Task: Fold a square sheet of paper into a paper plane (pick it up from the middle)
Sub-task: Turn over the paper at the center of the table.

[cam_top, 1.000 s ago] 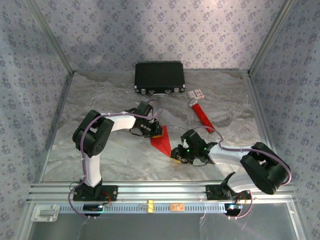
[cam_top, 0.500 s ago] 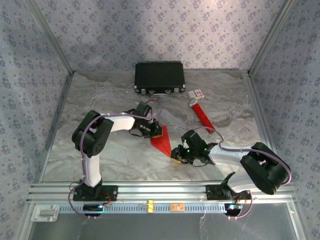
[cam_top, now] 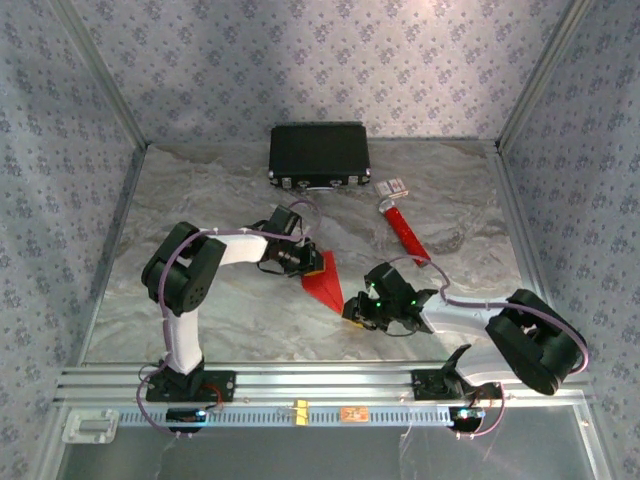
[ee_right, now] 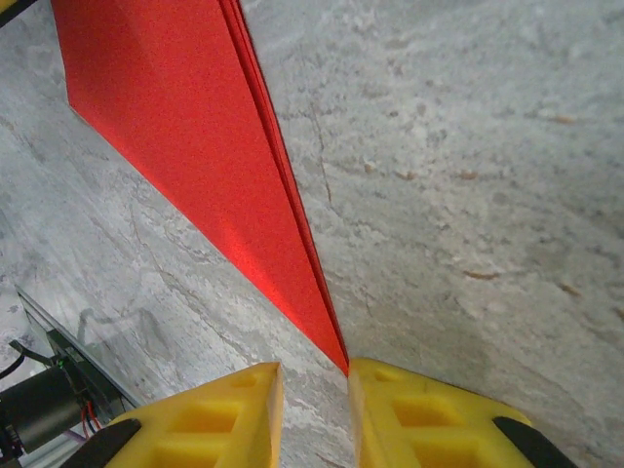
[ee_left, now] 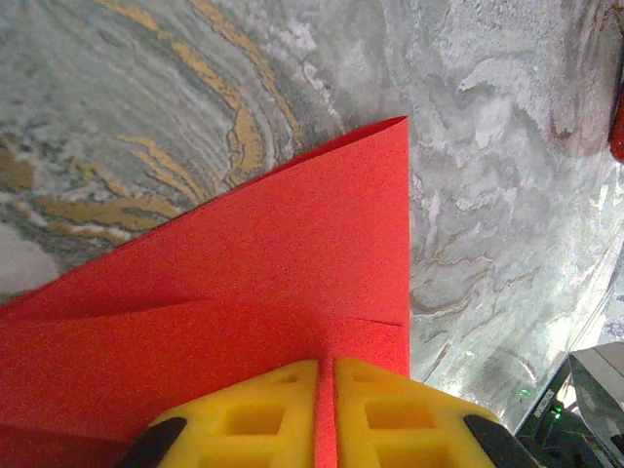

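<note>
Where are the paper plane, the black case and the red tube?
paper plane [cam_top: 324,284]: top view, its folded middle.
black case [cam_top: 319,152]: top view, lid centre.
red tube [cam_top: 405,231]: top view, mid-body.

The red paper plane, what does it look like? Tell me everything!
The paper plane is bright red thin paper folded into a slim pointed dart, several layers showing along one edge. It rests on the grey marbled table. The left claw pinches its wide end; its sharp tip reaches the gap of the open right claw.
</note>
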Robot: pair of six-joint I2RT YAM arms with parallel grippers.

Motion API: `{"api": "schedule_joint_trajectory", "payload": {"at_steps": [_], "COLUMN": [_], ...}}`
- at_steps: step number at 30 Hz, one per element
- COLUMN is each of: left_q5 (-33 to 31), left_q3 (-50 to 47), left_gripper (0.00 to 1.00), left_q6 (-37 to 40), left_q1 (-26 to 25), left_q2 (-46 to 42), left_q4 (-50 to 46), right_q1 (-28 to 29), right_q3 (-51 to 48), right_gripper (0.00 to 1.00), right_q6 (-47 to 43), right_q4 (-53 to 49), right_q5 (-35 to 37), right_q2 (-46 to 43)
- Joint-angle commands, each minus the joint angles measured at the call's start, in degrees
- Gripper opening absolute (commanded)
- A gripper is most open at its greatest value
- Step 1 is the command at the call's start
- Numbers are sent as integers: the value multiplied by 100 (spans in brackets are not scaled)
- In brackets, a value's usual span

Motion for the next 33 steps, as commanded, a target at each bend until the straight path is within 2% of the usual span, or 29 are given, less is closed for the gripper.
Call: {"api": "schedule_joint_trajectory", "payload": {"at_steps": [1,8,14,26,33], "left_q5": [-288,-305,-302,-160,-154], "left_q3": [-215,-233,-307,-383,-409], "left_gripper": [12,12,12,12,12], "left_q6": [-75,-89,-115,-231,-243], "left_q1": [38,56,128,180,180], "left_q2": [84,27,-21,-26,-57], "left_q4": [-298,-323,-282,-115,-125], "right_q1": [4,-69,-118,-195,-272], "right_q3": [-12,46,101,230,369], "right_gripper": [27,28,28,29,28], "right_q6": [155,269,125,183,126], "right_q4": [-21,151,-526,468,781], "right_q5": [97,148,361,-274,-386], "right_q2": [61,68,-245,326,635]}}
